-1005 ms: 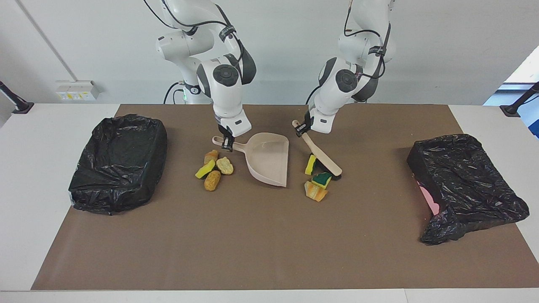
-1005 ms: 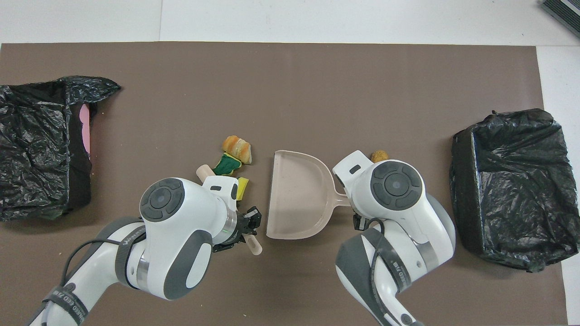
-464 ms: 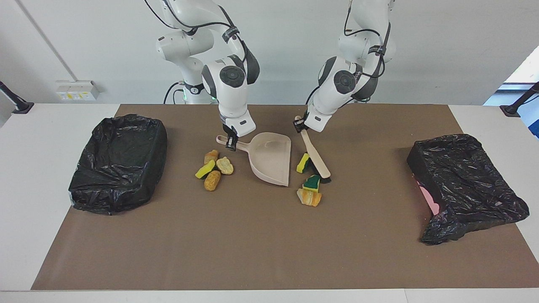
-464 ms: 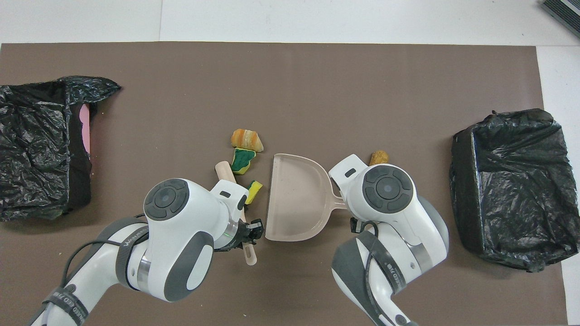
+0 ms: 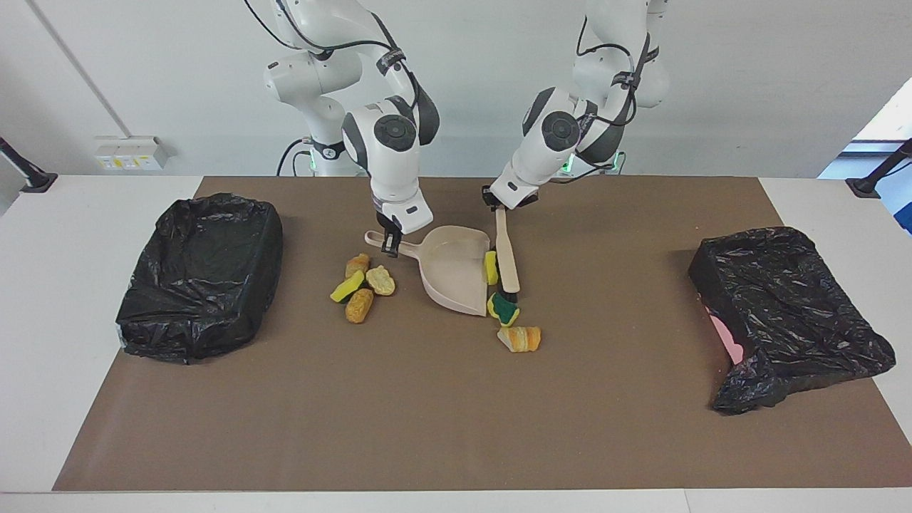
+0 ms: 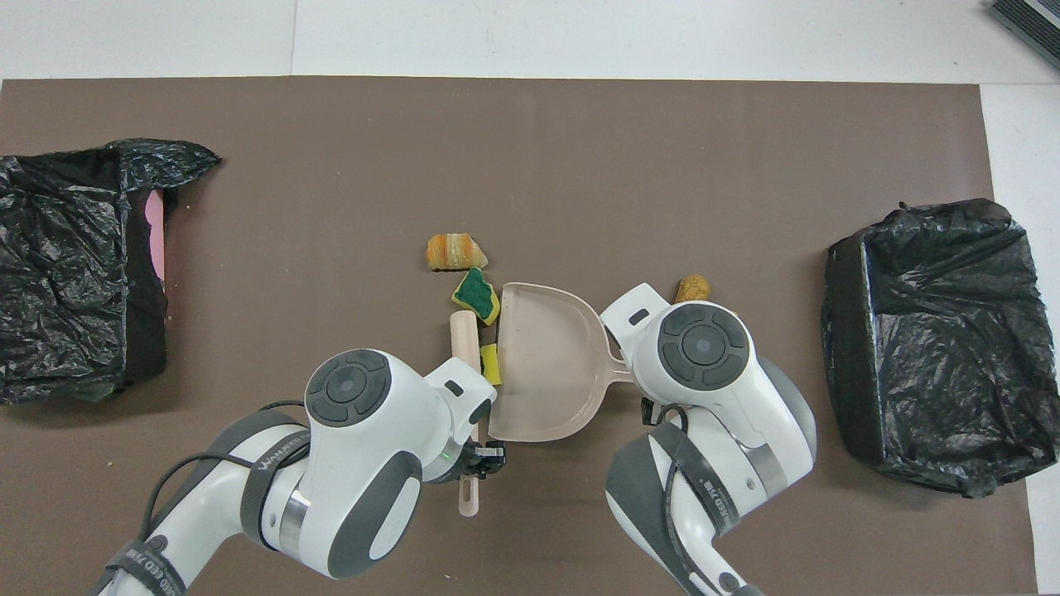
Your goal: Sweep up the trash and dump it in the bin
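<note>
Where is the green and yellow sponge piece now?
The green and yellow sponge piece lies on the mat at the dustpan's open edge, at the brush's head end, with the orange-tan chunk just farther from the robots.

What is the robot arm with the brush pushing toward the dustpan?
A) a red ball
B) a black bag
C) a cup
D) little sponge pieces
D: the brush lies beside the dustpan mouth, with yellow and green sponge pieces against it.

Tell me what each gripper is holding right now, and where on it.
The left gripper holds the brush by its handle end; the right gripper holds the dustpan by its handle.
</note>
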Controlling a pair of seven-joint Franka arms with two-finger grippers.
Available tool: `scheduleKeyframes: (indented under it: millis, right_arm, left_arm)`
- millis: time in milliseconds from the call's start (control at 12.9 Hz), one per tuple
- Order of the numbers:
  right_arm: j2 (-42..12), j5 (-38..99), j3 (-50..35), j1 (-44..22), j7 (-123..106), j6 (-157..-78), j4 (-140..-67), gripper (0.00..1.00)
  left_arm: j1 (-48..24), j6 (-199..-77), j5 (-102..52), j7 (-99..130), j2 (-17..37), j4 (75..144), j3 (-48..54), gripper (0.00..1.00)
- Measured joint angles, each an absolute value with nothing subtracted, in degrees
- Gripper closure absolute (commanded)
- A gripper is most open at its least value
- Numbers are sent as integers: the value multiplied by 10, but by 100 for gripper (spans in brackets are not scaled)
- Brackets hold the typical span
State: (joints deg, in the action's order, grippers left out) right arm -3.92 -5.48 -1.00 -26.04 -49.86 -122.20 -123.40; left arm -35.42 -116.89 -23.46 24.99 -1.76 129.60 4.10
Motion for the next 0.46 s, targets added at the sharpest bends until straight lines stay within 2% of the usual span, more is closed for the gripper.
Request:
scheduleKeyframes:
  millis: [309, 464]
  right_arm:
    - [-39, -55, -10, -260, -496, -1222, -1234, 100]
    - [-39, -55, -10, -260, -496, -1222, -1234, 100]
  left_arm:
    - [-351, -1101, -235, 199, -27, 1251, 35, 100]
    - [-318, -1052, -234, 182, -32, 1213, 30, 100]
